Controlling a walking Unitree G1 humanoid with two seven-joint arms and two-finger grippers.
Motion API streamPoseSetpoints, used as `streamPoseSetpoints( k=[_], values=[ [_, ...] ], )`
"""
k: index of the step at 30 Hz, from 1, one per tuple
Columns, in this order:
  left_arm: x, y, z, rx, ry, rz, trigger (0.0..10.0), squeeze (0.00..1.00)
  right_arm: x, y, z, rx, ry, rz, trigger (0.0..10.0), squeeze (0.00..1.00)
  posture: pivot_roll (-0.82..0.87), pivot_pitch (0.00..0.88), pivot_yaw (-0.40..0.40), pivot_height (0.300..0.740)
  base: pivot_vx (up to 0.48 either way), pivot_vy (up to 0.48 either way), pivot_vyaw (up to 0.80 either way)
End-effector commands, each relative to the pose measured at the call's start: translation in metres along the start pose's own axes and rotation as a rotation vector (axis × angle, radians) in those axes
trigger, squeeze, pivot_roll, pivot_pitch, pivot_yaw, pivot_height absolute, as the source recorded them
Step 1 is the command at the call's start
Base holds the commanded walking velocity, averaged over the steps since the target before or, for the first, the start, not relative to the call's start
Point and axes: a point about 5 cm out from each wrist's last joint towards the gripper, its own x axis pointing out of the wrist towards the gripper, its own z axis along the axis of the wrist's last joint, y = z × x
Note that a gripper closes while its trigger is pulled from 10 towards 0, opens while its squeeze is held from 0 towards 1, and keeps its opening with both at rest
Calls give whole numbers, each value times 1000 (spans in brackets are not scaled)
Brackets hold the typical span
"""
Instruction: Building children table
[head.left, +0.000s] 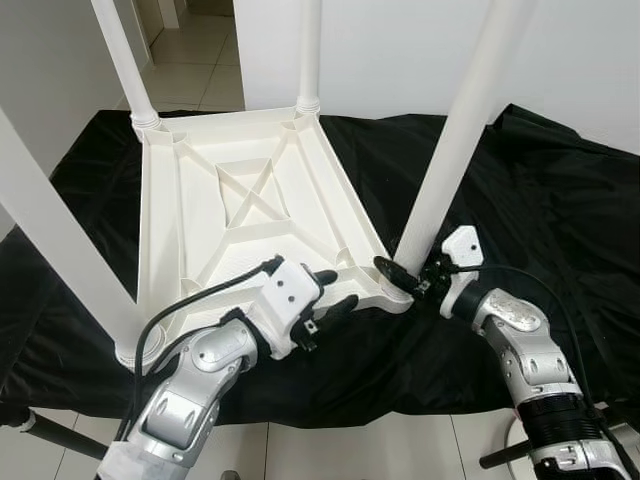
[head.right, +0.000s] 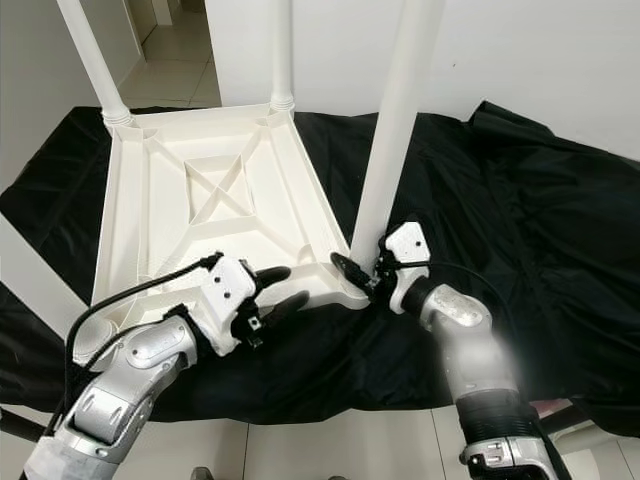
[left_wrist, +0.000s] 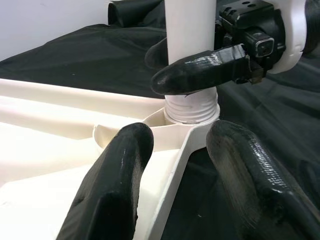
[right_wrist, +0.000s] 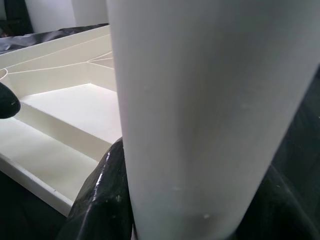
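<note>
A: Where is the table top (head.left: 235, 205) now?

B: It lies upside down on the black cloth (head.left: 540, 200), with its ribbed underside up. All places I give from its near right corner socket (left_wrist: 190, 111). The table leg (head.left: 455, 140) stands in that socket, and its long axis goes almost straight up, leaning a little away from the table top.

A: Which arm is nearer to this leg?

B: The right gripper (head.left: 408, 273). It is at the base of the leg, just above the socket, on the side away from the table top. Its two black fingers (left_wrist: 200, 70) are clamped around the leg; in the right wrist view the white tube sits between them.

A: And the other arm?

B: The left gripper (head.left: 333, 293) is just beside the socket, on the near edge of the table top. Its fingers (left_wrist: 112, 185) are apart and they straddle the rim of the frame, close to it; I cannot tell if they press it.

A: So what does the next move need?

B: I think the leg must be turned around its upright axis to screw in, while the left gripper holds the frame steady. Three other legs are already standing in their corners.
</note>
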Motion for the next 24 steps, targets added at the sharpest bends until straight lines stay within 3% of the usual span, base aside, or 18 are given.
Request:
streamPoseSetpoints(
  k=[1, 2, 17, 24],
  values=[
    [1, -5, 4, 9, -8, -74, 10000, 0, -4, 5, -10, 31, 39, 8, 6902, 0, -45, 73, -3, 740, 0, 0, 0],
    [2, -4, 4, 9, -9, -72, 10000, 0, -5, 4, -10, 27, 37, -2, 10000, 0, -45, 73, -3, 740, 0, 0, 0],
    [1, 6, -3, 10, 19, 10, 10000, 0, -12, 7, -11, 43, 1, -282, 10000, 0, -56, 103, -26, 740, 0, 0, 0],
    [-2, 3, -8, 0, 32, 26, 10000, 0, -5, 30, -5, 95, -46, -462, 10000, 0, -57, 118, -33, 740, 0, 0, 0]
  ],
)
